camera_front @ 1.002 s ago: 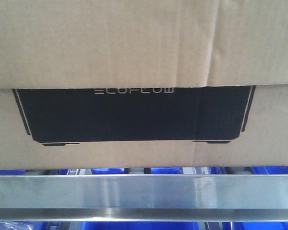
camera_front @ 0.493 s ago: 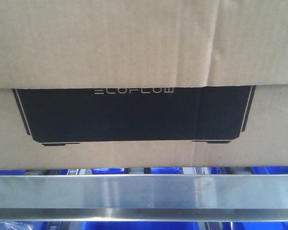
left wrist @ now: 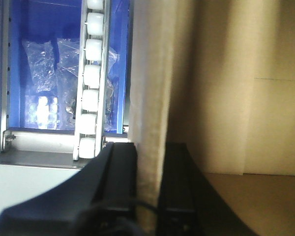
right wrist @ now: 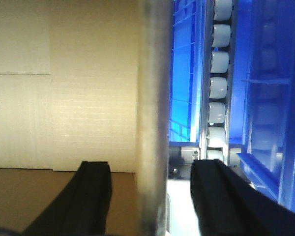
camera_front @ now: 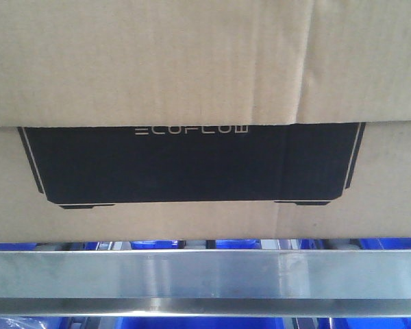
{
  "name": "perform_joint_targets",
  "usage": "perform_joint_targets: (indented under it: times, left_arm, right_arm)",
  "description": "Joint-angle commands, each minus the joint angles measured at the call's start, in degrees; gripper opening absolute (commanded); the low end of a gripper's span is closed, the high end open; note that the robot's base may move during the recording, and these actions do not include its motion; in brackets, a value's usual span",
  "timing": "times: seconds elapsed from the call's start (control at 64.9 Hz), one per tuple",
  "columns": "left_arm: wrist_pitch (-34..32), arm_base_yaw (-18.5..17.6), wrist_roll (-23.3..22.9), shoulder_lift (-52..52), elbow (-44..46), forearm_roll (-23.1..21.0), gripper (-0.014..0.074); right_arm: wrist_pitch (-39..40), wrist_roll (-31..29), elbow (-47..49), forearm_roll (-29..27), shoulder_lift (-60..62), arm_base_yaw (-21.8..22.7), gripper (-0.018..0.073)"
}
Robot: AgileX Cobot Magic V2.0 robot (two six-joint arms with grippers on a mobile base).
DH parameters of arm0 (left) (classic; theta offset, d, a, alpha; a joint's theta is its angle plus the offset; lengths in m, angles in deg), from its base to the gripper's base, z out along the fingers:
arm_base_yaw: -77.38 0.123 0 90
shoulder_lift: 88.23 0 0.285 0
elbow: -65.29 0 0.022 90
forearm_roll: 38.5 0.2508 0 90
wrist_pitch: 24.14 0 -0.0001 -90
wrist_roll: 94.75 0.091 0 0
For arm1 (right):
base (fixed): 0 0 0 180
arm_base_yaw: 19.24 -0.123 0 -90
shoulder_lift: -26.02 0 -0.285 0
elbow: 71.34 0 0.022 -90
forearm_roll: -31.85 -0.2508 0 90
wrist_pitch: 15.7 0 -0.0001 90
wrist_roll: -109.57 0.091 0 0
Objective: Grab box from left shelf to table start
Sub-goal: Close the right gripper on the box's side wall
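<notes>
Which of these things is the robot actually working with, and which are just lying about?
In the job: box, left shelf rail, left gripper clamped on the box wall, right gripper open astride it.
Just lying about: blue bins, white rollers, plastic bags.

The word "ECOFLOW" (camera_front: 192, 130) is printed in thin pale capitals near the top of a black printed panel (camera_front: 192, 171) on the front of a large brown corrugated cardboard box (camera_front: 192, 62). It is read only in the front-facing view.

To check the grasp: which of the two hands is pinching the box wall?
The left hand: its fingers press the box wall; the right hand is open around it.
</notes>
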Motion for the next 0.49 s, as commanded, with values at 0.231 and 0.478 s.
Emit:
perform_joint_targets:
  times: [0.231,0.478]
  left_arm:
    - [2.7,0.0,-0.5,1.5,1.5,-0.4,-0.0102]
    - [2.7,0.0,-0.5,1.5,1.5,-0.4,-0.0102]
  right_arm:
    - [-3.3,0.0,1.3,0.0,1.9,0.0,0.0062]
    - [-1.8,0.0,1.3,0.0,1.9,0.0,0.0056]
